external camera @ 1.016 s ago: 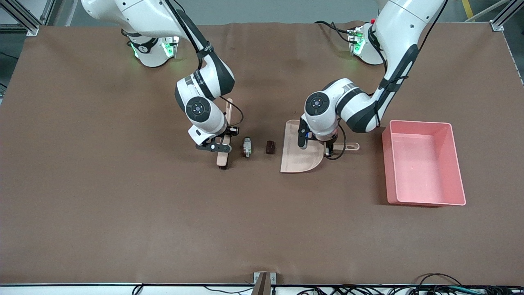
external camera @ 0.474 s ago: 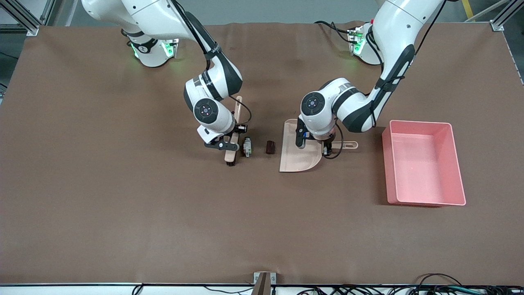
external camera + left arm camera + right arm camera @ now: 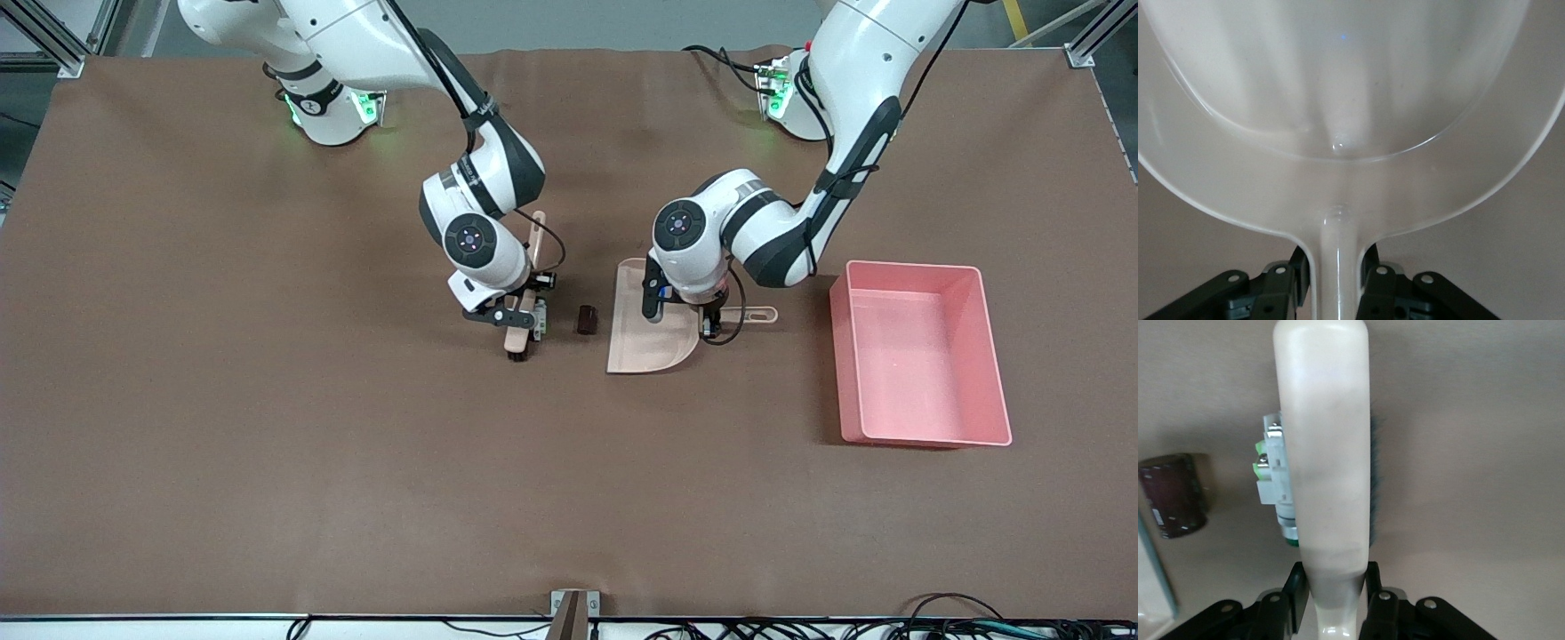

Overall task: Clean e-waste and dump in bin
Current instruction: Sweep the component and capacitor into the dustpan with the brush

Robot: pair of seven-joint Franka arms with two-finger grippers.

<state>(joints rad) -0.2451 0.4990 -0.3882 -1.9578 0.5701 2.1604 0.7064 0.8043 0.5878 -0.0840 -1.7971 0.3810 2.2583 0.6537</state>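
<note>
Right wrist view shows the right end effector (image 3: 1331, 600) clamped on the handle of the beige brush (image 3: 1328, 473), whose body hides some of the grey-white part (image 3: 1275, 470); its pale body, green bits and a metal end peek out, pressed against the brush's side. Dark bristles barely show along the other edge. The maroon cylinder (image 3: 1171, 495) stands apart from it, next to a sliver of pan edge cut off at the frame.

Left wrist view has the left end effector (image 3: 1337, 287) gripping the dustpan (image 3: 1351, 187) by its handle; the pan fills that picture and conceals the e-waste.

Front view alone gives the layout: brush (image 3: 523, 307), grey-white part (image 3: 539, 321) probably touching it, maroon cylinder (image 3: 586, 319), then dustpan (image 3: 642, 342), in a row mid-worktop. The pink bin (image 3: 920, 354) sits toward the left arm's end of the worktop.
</note>
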